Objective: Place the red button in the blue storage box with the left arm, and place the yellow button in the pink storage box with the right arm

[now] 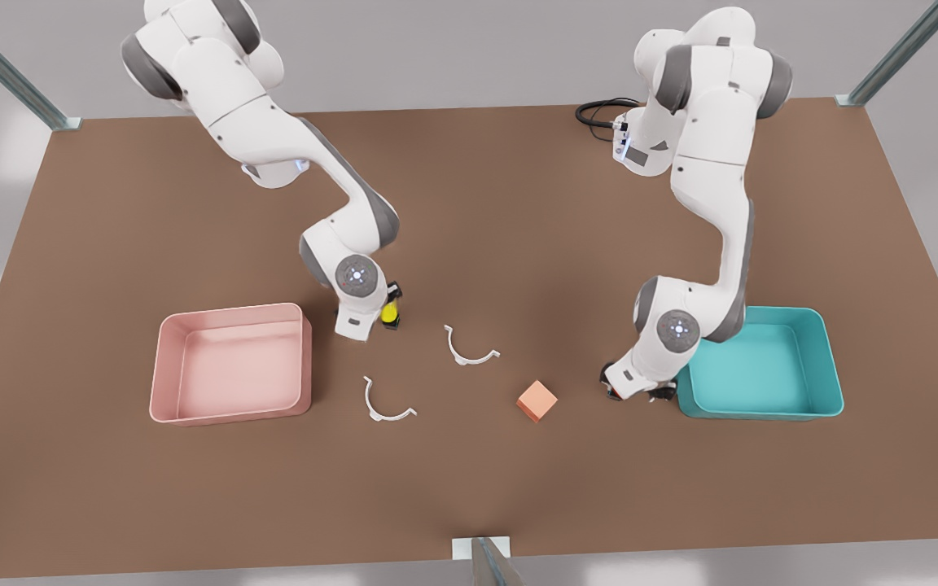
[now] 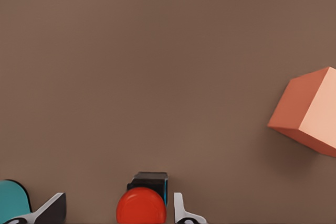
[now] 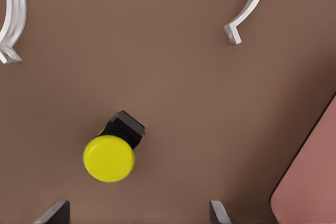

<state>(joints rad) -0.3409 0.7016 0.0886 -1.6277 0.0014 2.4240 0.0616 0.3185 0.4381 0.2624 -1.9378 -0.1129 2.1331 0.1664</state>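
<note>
Hovering low over yellow button (image 3: 109, 158) beside pink box (image 1: 229, 364): right gripper (image 3: 139, 211), jaws wide. Left gripper (image 2: 118, 211), jaws wide, straddling red button (image 2: 140, 206) by blue box (image 1: 762, 365); wrist view revealing it, front view hiding it.

You had two arms over table (image 1: 469, 187), two grippers: left gripper (image 2: 118, 214), right gripper (image 3: 137, 214). Two buttons: one red button (image 2: 140, 206), one yellow button (image 3: 109, 158) (each on black base). Two storage boxes: one pink storage box (image 1: 229, 417), one blue storage box (image 1: 831, 382) (looked more teal). Two white curved clips: first clip (image 1: 469, 347), second clip (image 1: 383, 403). One orange cube (image 1: 536, 400). One black cable loop (image 1: 599, 112) at table's far edge.
</note>
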